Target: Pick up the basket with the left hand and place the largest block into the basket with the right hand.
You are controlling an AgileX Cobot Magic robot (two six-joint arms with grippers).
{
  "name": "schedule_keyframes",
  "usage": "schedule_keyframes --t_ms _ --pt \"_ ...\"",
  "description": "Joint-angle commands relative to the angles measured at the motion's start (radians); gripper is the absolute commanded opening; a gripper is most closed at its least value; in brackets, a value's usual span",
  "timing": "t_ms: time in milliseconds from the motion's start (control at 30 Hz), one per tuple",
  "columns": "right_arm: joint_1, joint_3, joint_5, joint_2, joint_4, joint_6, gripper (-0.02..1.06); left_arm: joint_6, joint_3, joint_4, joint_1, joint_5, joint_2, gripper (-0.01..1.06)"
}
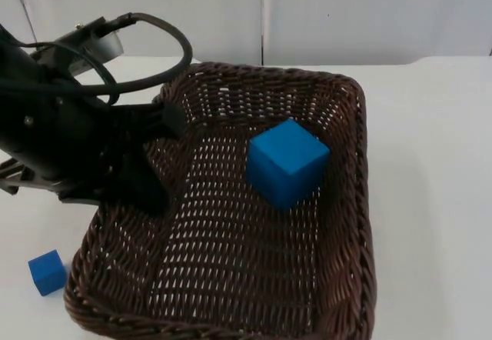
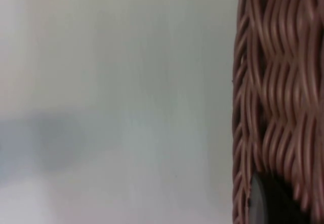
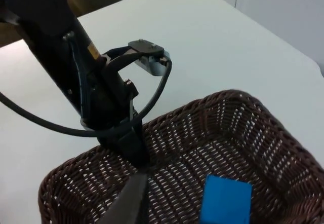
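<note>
A white worktop (image 1: 430,163) is running back to a grey partition wall (image 1: 369,9), and a dark brown wicker basket (image 1: 231,278) is taking up the middle of the top view. The left end effector (image 1: 157,155) is gripping the basket's left rim, one finger reaching down inside the wall and the other outside it, so it is closed on the wicker. In the left wrist view the woven wall (image 2: 278,82) is standing close against the black fingertip (image 2: 268,203), with pale worktop beside it. The basket seems to be raised off the worktop, though the views do not make that certain. The large blue block (image 1: 286,161) is lying inside the basket, toward its right far part, tilted on the weave. A small blue block (image 1: 47,271) is sitting on the worktop just beside the basket's near left corner. The right wrist view is looking down on the basket (image 3: 243,133), the large block (image 3: 226,199) in it, and the left arm (image 3: 76,72) at the rim.
</note>
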Motion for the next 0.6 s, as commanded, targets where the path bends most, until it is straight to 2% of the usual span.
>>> schedule_keyframes --t_ms 0,133,333,467,567 --pt "0.007 0.009 -0.006 -0.007 -0.005 -0.004 1.05 0.001 -0.001 -0.033 0.0 -0.039 -0.014 0.0" --pt "0.007 0.012 -0.006 -0.007 -0.006 -0.004 1.05 0.001 -0.001 -0.04 0.0 -0.087 -0.007 0.0" --pt "0.007 0.012 -0.009 -0.007 -0.006 -0.004 1.05 0.033 -0.043 -0.059 0.0 -0.08 0.062 0.0" --pt "0.007 0.012 -0.004 -0.007 -0.006 -0.002 1.05 0.146 -0.117 -0.16 0.0 -0.089 0.18 0.0" --pt "0.007 0.012 0.003 -0.007 -0.006 -0.002 1.05 0.165 -0.176 -0.194 0.0 -0.083 0.264 0.0"
